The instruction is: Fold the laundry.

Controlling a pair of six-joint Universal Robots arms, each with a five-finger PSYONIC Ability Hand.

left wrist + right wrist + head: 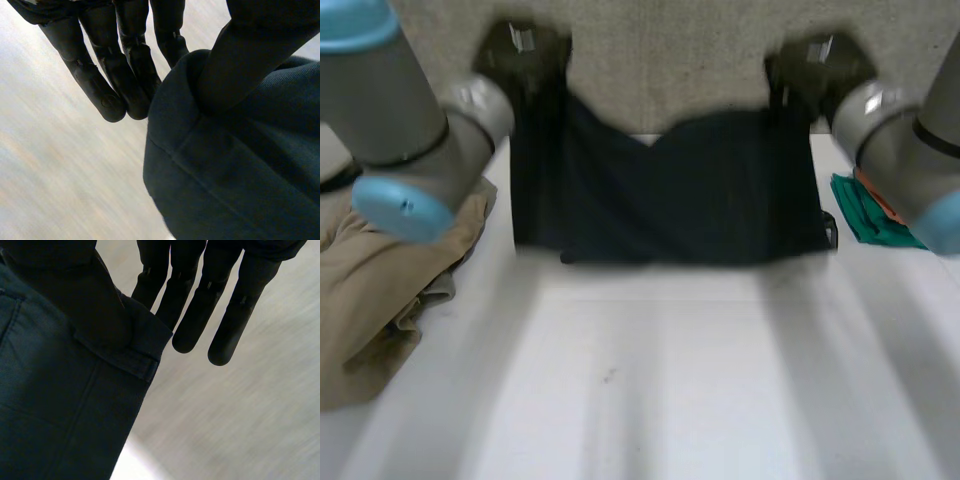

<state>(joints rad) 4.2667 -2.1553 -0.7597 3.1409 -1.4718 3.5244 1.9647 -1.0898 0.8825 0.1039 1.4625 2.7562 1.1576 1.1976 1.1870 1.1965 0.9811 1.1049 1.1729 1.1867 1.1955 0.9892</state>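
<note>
Head view: the dark navy garment (670, 190) hangs spread between the 2 hands over the far part of the white table (650, 380). The left hand (525, 50) is at one top corner and the right hand (810, 62) at the other. A tan garment (380, 290) lies crumpled beneath the left arm, and a green cloth (870, 212) lies beside the right arm.

Left wrist view: the left hand (95, 85) pinches the dark navy garment (240, 175) between its thumb and straight fingers.

Right wrist view: the right hand (225, 315) pinches a stitched corner of the dark navy garment (60, 405) in the same way.

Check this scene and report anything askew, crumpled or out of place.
Nothing is spilled or damaged. The dark garment, pinched by the left hand and right hand, sags in the middle of its top edge. A tan garment lies crumpled beside the left arm, unfolded.
</note>
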